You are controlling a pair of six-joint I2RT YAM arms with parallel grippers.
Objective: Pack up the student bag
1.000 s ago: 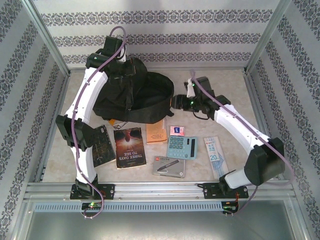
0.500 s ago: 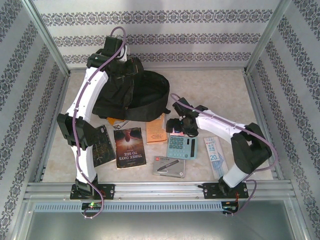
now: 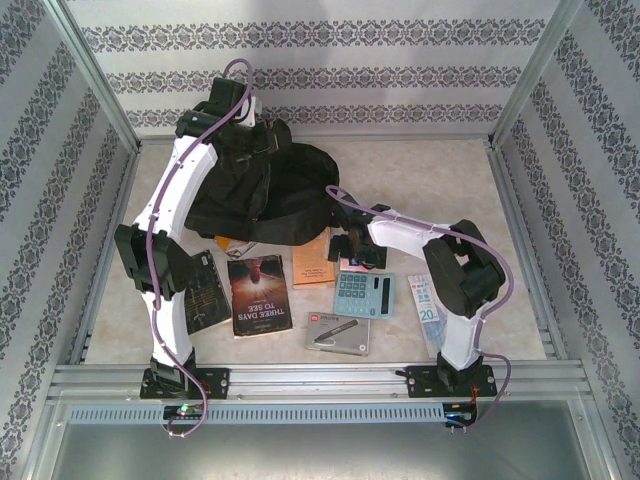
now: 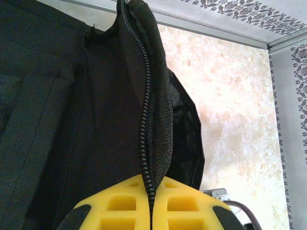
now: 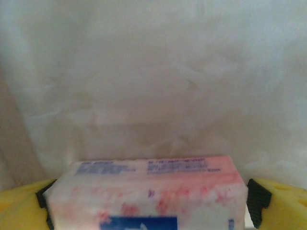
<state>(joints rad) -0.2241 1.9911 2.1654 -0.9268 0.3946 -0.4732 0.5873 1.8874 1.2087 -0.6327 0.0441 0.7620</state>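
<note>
- Student bag (image 3: 290, 190): black, slumped on table (image 3: 440, 180); bare surface lies open to the bag's right.
- Left gripper (image 4: 151, 211): clenched on the bag's zippered rim.
- Right gripper (image 5: 148, 211): just off the bag's near edge, spread astride pink-white packet (image 5: 144, 182), seemingly not squeezing it.

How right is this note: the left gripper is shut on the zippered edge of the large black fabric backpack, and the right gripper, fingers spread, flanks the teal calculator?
One error: the right gripper, fingers spread, flanks a small pink-and-white wrapped block, not the teal calculator; the right wrist view shows it. The left gripper is shut on the zippered edge of the large black fabric backpack.
</note>
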